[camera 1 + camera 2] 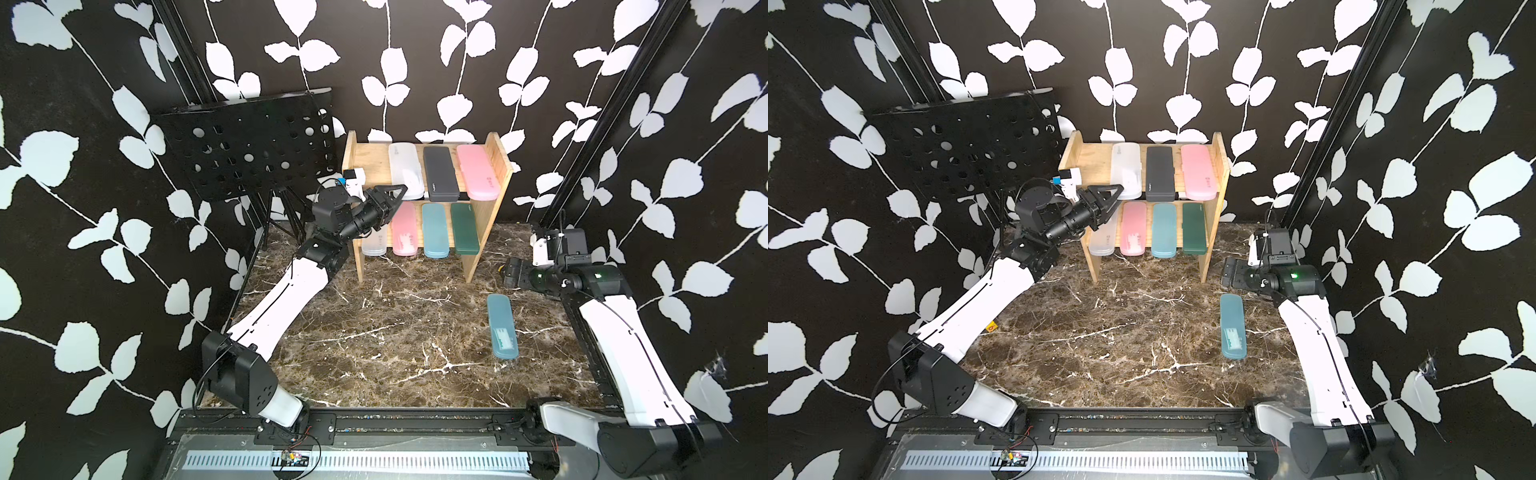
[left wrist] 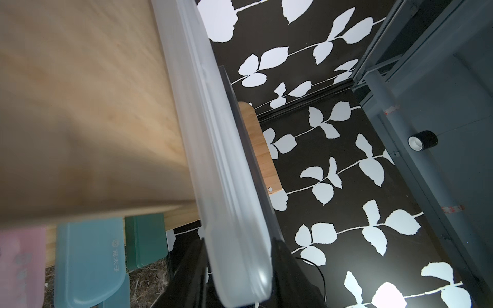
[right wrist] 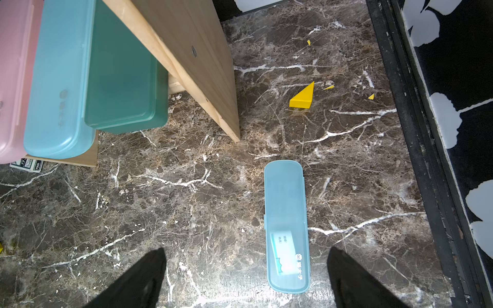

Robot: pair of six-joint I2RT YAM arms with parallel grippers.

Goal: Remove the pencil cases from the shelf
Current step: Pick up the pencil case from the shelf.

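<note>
Now — left jaws clamp upper frosted case, axis front-to-back | right jaws spread

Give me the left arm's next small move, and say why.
Probably pull the frosted white case straight back off the top tier. The left tool appears to have its fingers pressed against both sides of the case's near end, while the rest lies flat on the shelf beside the black case.

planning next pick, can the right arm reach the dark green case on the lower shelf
Probably yes: the right gripper is open and empty, and the dark green case overhangs the front, unblocked.
</note>
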